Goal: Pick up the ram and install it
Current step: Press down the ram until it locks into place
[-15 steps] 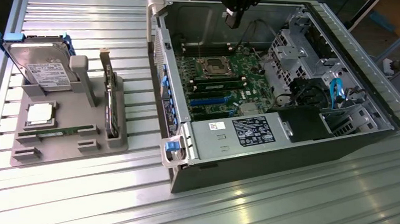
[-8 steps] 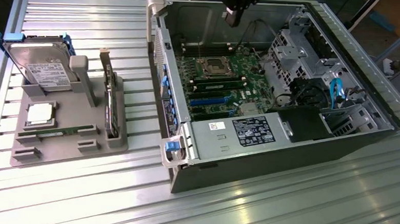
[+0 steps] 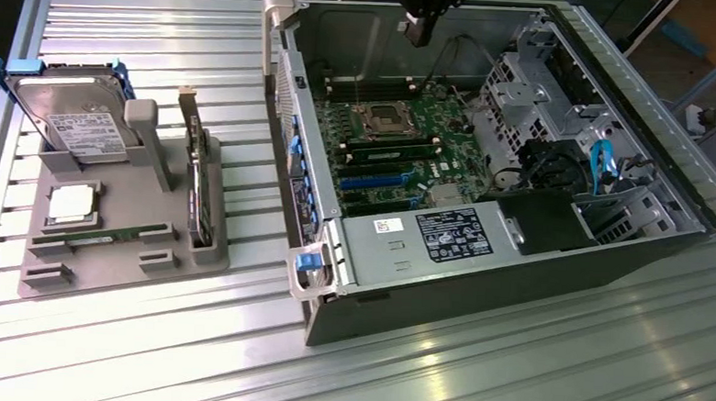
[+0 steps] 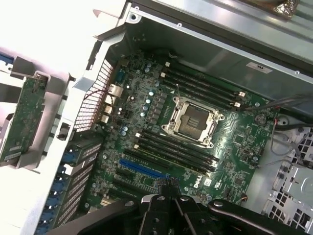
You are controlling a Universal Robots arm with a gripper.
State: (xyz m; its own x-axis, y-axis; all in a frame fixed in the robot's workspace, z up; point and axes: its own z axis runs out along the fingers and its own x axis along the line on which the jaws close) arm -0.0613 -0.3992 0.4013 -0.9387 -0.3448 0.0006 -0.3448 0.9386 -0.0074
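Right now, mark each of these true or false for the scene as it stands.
1. The tool hangs over the open computer case. True.
2. A silver processor sits in the motherboard socket. False: the socket is empty; the processor lies on the grey holder.
3. A ram stick lies on the grey holder. True.
4. The hard drive is mounted inside the case. False: it stands in the grey holder.
5. The tool is wide open. False: it is shut.
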